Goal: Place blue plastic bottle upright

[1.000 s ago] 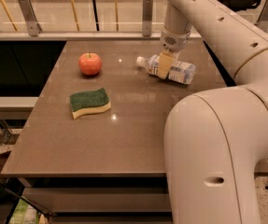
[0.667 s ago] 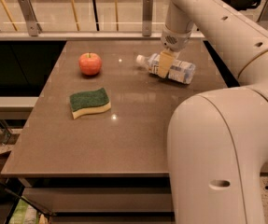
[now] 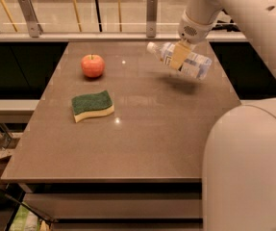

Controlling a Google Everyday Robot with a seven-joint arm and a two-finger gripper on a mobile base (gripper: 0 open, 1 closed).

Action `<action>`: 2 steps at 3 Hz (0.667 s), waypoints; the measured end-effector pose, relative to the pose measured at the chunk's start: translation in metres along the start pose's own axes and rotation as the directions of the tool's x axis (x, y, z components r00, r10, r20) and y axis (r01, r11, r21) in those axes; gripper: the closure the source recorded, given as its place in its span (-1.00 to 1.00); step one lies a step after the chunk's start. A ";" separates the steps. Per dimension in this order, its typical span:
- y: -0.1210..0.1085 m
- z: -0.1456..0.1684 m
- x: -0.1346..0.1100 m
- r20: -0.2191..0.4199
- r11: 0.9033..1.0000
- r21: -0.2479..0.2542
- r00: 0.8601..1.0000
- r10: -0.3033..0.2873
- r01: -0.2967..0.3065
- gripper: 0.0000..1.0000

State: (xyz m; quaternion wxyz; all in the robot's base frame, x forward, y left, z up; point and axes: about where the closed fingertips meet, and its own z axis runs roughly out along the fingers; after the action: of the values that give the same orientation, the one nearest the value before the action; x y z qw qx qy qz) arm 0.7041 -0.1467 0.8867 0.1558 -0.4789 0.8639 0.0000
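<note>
1. The hand (image 3: 179,56) is up in the air over the back right part of the tabletop (image 3: 142,138). It sits at the end of the big white arm (image 3: 224,4) that comes down from the top right.
2. The hand pinches the blue plastic bottle (image 3: 197,65) round its middle. One tan finger lies across the front of the btl. The other finger is hidden behind it.
3. The btl is see-thru, w/ a white label & blue print. It is not standing up. It is tilted, almost lying flat. The white cap (image 3: 151,46) points up & to the left, and the bottom end points down & to the right.
4. The btl seems to hang just above the tabletop, not touching it. A dark shadow (image 3: 178,84) lies on the tabletop right under it.
5. A red apple (image 3: 93,65) sits at the back left of the tabletop, well apart from the btl.
6. A sponge (image 3: 93,106), green on top & yellow below, lies flat in front of the apple. It is near the apple but not touching.
7. The robot's big white body (image 3: 248,167) fills the bottom right & hides the front right corner of the tabletop.
8. Behind the tabletop is a rail w/ metal posts (image 3: 151,16).
</note>
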 end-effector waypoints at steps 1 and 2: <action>-0.003 -0.028 0.004 0.102 0.999 0.027 0.994 0.037 -0.040 1.00; -0.010 -0.051 0.002 0.221 0.997 0.047 0.974 0.052 -0.064 1.00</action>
State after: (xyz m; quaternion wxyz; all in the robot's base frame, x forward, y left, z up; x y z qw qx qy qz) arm 0.6980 -0.1616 0.9362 0.2631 -0.4462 0.8547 0.0342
